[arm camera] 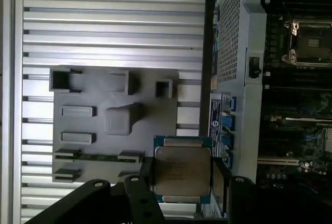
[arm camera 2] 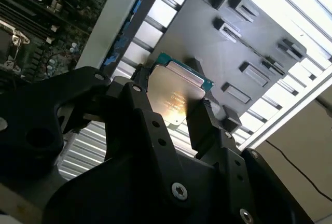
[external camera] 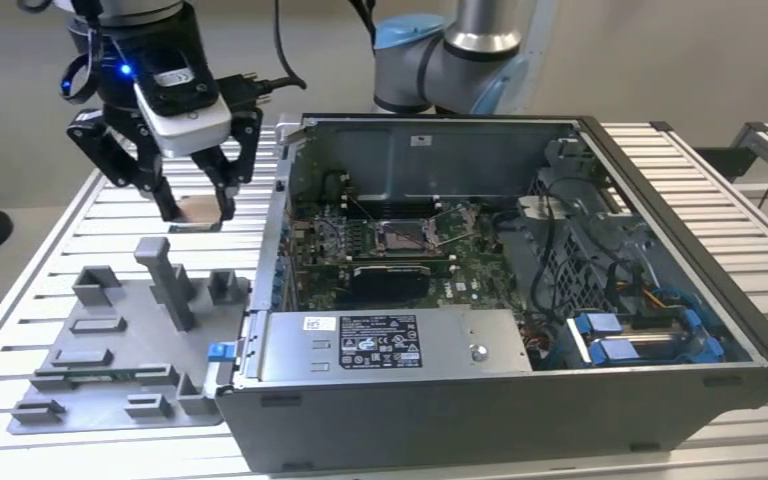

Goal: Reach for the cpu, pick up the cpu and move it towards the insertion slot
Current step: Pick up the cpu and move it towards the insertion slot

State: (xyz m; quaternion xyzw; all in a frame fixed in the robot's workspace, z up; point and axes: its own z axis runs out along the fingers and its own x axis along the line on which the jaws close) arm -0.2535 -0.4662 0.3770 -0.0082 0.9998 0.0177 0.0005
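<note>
Jaws of the gripper (external camera: 197, 214) are clamped on the cpu (external camera: 201, 207), holding it above the slatted table (external camera: 37, 260) at the exterior view's left, beyond the grey fixture plate (external camera: 104, 370). Rightwards stands the open computer case (external camera: 491, 400); inside it the insertion slot (external camera: 404, 237) lies well apart from the cpu.
</note>
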